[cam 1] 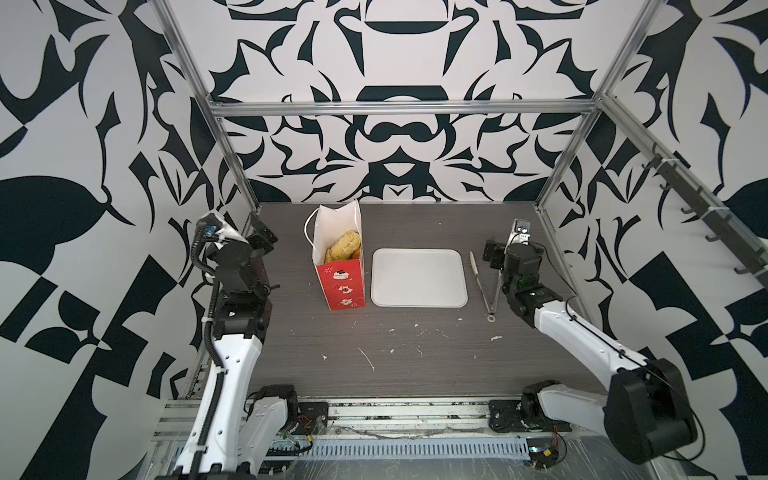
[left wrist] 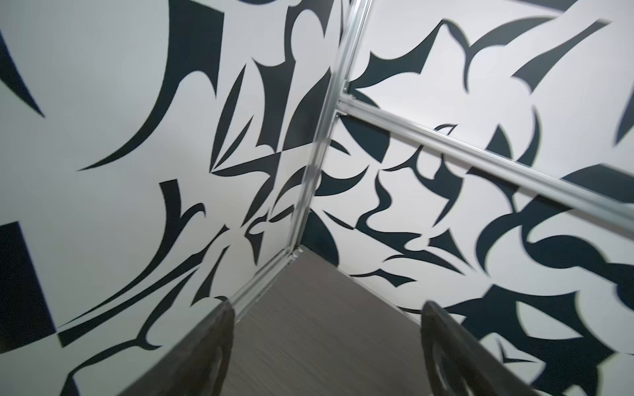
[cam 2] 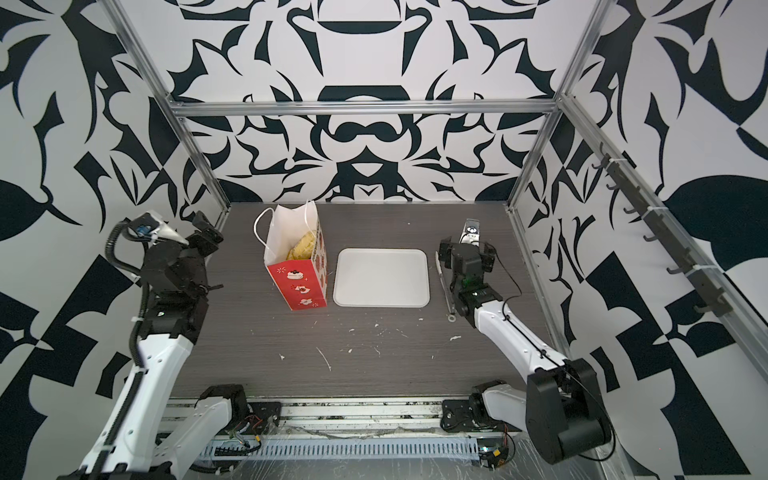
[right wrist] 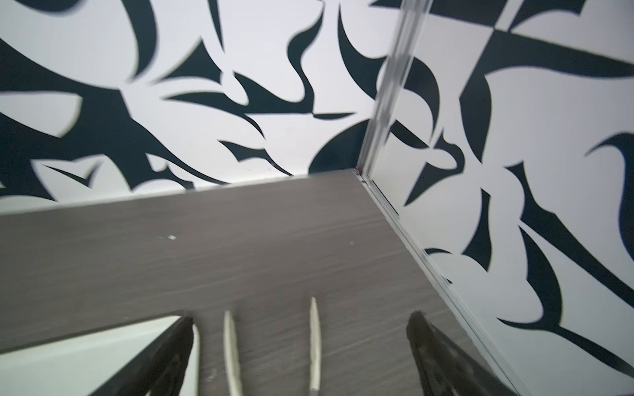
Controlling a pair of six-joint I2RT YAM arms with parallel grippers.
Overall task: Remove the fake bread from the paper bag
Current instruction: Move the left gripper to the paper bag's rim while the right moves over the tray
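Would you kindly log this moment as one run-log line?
fake bread: in paper bag | left gripper: open, empty | right gripper: open above tongs

You have a grey wood-grain table [cam 1: 415, 365] with a flat white tray [cam 1: 419, 277] lying near its middle. Just left of the tray, the paper bag [cam 1: 341, 287] stands upright. Just right of the tray lie metal tongs [cam 1: 482, 282]. In front of the tray, white flecks [cam 1: 368, 359] dot the bare surface.

White-shelled arms [cam 1: 232, 365], black joints [cam 1: 241, 270], corrugated black cable [cam 1: 209, 332] zip-tied alongside.
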